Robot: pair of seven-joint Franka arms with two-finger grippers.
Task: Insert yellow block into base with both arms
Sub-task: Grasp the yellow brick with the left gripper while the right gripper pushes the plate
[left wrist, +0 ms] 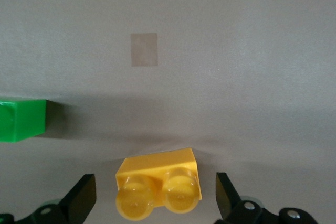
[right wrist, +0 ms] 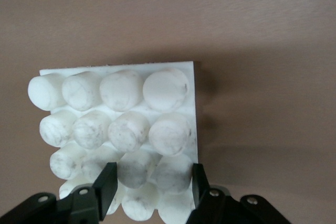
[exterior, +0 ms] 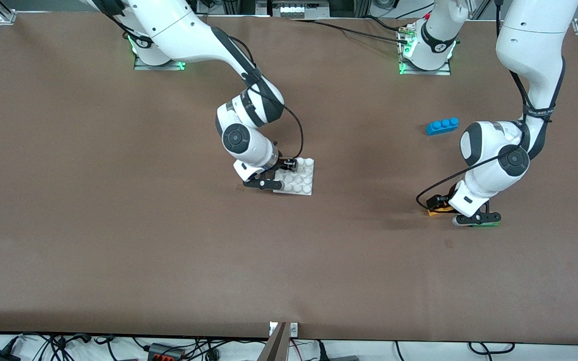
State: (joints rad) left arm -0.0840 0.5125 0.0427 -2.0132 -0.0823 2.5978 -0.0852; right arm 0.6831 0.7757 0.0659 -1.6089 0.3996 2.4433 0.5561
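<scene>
Currently right pincer (right wrist: 149, 184) grips base (right wrist: 118, 124); left pincer (left wrist: 156, 195), released, straddles ungrasped yellow block (left wrist: 160, 182); lifting, insertion remain.

Even overhead light, soft shadows

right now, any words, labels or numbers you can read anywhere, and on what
None can be read.
Left arm: a line of print on its black band, too small to read.
Yellow block, base, blue brick: no markings.

Right tool (exterior: 280, 174) at base (exterior: 301, 181); left tool (exterior: 462, 213) over yellow block (exterior: 436, 212).
</scene>
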